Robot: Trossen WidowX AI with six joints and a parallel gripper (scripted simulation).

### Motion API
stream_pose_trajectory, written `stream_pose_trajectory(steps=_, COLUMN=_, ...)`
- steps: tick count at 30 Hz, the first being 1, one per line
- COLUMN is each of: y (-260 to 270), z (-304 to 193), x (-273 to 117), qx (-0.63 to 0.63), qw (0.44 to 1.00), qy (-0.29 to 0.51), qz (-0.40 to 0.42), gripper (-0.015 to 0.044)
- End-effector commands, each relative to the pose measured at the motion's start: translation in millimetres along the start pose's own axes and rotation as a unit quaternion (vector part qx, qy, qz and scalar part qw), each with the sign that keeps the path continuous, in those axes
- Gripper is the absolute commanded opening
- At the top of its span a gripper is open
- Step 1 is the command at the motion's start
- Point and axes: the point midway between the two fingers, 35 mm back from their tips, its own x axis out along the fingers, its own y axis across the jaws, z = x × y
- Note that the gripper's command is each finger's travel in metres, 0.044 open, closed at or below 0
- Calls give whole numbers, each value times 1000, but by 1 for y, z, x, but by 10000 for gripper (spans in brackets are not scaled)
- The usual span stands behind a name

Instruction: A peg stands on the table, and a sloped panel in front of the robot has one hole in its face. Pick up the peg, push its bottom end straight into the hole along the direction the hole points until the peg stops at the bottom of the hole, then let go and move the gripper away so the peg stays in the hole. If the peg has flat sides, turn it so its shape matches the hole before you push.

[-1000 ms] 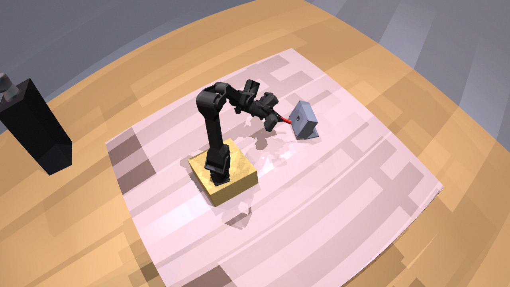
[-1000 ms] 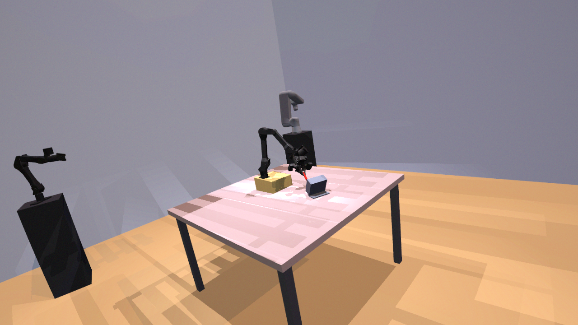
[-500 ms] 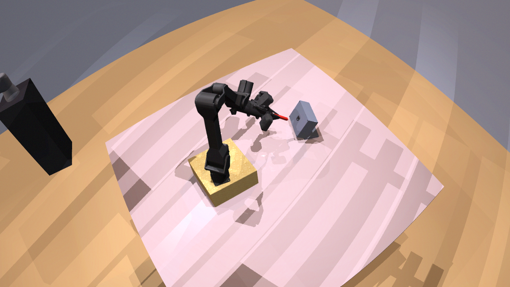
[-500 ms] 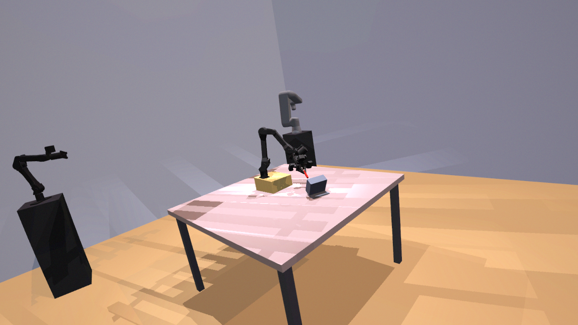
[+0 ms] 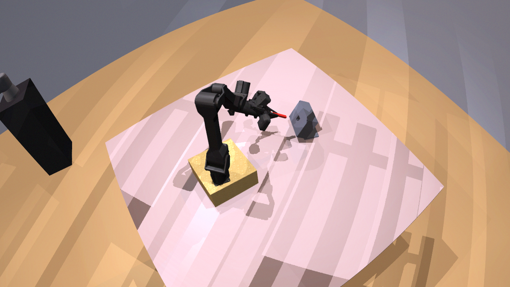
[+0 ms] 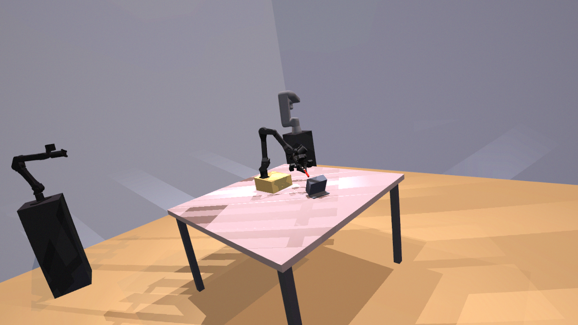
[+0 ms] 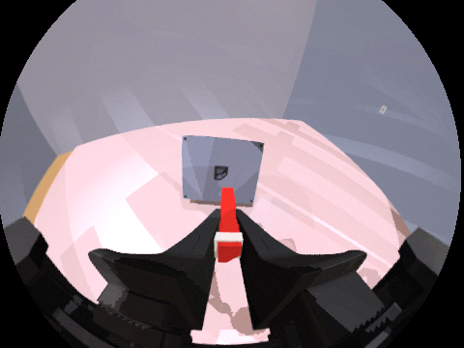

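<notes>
A red peg with a white band near its rear end is held off the table, its free end pointing forward. My gripper is shut on it, one finger on each side. The blue-grey sloped panel stands just beyond the peg's free end. Its angular, flat-sided hole shows in the wrist view a little above and slightly left of the peg's tip. In the top view a gap shows between tip and panel. The peg's end face is hidden.
The arm stands on a yellow block on the pink table. Black pedestals carrying other arms stand away from the table.
</notes>
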Motion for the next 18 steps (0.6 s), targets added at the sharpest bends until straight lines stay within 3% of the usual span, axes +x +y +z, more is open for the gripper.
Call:
stream_pose_trajectory(steps=1, y=1, z=-1, x=5, qx=1, qw=1000, qy=-2, qz=0, gripper=0)
stream_pose_trajectory(steps=18, y=6, z=1, x=26, qx=16, qw=1000, qy=-15, qz=9, gripper=0)
